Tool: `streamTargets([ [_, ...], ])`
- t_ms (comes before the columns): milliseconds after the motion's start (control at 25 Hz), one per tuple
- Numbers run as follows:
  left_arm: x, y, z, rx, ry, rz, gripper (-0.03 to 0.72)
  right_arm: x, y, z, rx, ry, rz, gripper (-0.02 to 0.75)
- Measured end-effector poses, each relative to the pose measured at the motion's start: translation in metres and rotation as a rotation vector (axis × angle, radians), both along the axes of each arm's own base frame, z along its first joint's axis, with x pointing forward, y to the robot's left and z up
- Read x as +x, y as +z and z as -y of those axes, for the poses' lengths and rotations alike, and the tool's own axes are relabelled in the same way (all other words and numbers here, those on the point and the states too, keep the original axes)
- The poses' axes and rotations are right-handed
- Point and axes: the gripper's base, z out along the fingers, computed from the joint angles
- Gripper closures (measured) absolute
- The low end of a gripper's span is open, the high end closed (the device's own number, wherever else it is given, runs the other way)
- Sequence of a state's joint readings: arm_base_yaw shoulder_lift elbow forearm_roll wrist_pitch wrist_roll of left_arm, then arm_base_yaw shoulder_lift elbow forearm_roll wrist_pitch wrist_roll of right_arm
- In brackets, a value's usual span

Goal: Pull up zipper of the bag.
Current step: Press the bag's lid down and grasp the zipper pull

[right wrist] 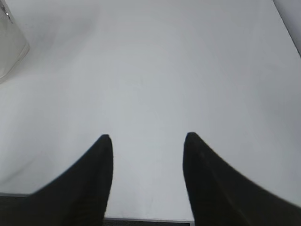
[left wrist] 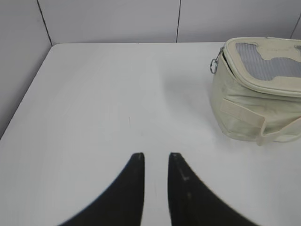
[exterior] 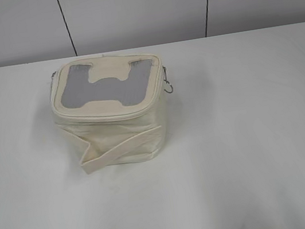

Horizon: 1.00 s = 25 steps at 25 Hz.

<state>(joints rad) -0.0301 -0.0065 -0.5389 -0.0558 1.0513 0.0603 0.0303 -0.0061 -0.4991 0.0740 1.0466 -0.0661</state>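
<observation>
White and matte, the table (exterior: pixel 251 151) fills most of the exterior view, with grey wall panels rising behind its far edge. Toward that far edge, a little left of the middle, stands the bag (exterior: pixel 111 112), a small boxy cream fabric case sitting upright on its base. Its lid carries a grey mesh window (exterior: pixel 107 84), and a flat cream strap (exterior: pixel 120 148) runs slantwise across the near side, ending in a loose fold at the lower left. The zipper (exterior: pixel 106 115) follows the rim of the lid as a cream track; one silver ring pull (exterior: pixel 168 86) hangs at the lid's right end. In the left wrist view a second ring pull (left wrist: pixel 214 65) shows at the opposite end of the lid. Whether the track is fully closed cannot be made out from these views.

Neither arm appears in the exterior view. The left end effector (left wrist: pixel 155 156) hovers over bare table near the near edge, its two dark fingers set a narrow gap apart and gripping nothing; the bag lies well apart from it, up toward the far right of that view. The right end effector (right wrist: pixel 146 137) has its fingers spread wide over bare table, also empty, with only a corner of the bag visible at the upper left of its view.
</observation>
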Motion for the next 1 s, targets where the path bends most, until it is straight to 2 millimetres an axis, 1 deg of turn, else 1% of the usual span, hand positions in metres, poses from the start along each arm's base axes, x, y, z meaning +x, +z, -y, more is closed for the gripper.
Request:
streamTargets([
  [1000,0.0000,0.0000,0.0000,0.000,0.000,0.000,0.550,0.0000,0.0000,-0.0003,0.003,0.002,0.000,0.348],
])
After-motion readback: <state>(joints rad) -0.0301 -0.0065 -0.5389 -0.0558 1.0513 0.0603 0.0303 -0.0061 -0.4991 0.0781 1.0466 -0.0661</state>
